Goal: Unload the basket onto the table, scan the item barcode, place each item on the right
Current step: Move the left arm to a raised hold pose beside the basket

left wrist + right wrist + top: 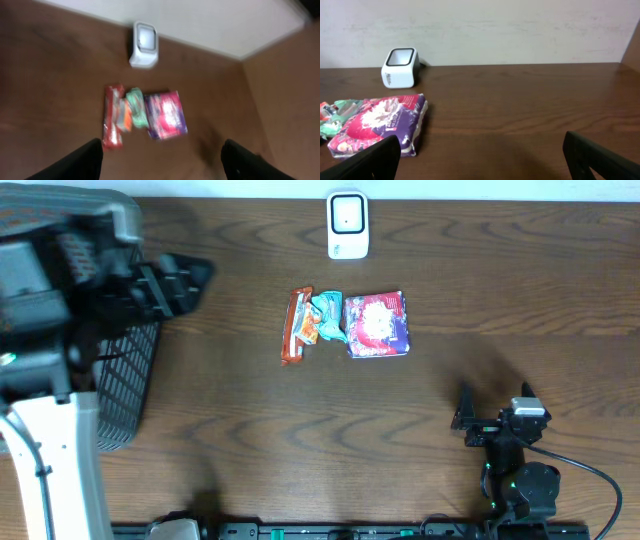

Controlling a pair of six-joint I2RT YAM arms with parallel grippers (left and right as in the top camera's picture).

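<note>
Dark wood-grain worktop point(500, 300) fills the scene, with a pale wall point(520, 30) behind its far edge. On the outer side of the left fingers point(85, 160) stands a black wire basket point(125, 380), probably the drop-off for scanned goods. Those fingers hang spread wide and empty, high above the surface. Their camera frames the goods between the two tips, which reads as lining up for a descent.

The right fingers point(600, 160) hang well above the worktop, fully apart and holding nothing, well clear of that reach. Ahead of them, toward their left tip, a purple-and-red packet point(376, 325) lies flat, the largest item. Beyond the goods, farther from both sets of fingers, a white scanner point(347, 225) stands with its window tilted upward, so a barcode would have to be turned toward it.

Near the purple packet lies an orange bar point(296, 327). Between them a crumpled teal packet point(328, 315) appears to touch both. No barcode shows. That tight cluster is the obstacle: lifting one item may drag its neighbours.
</note>
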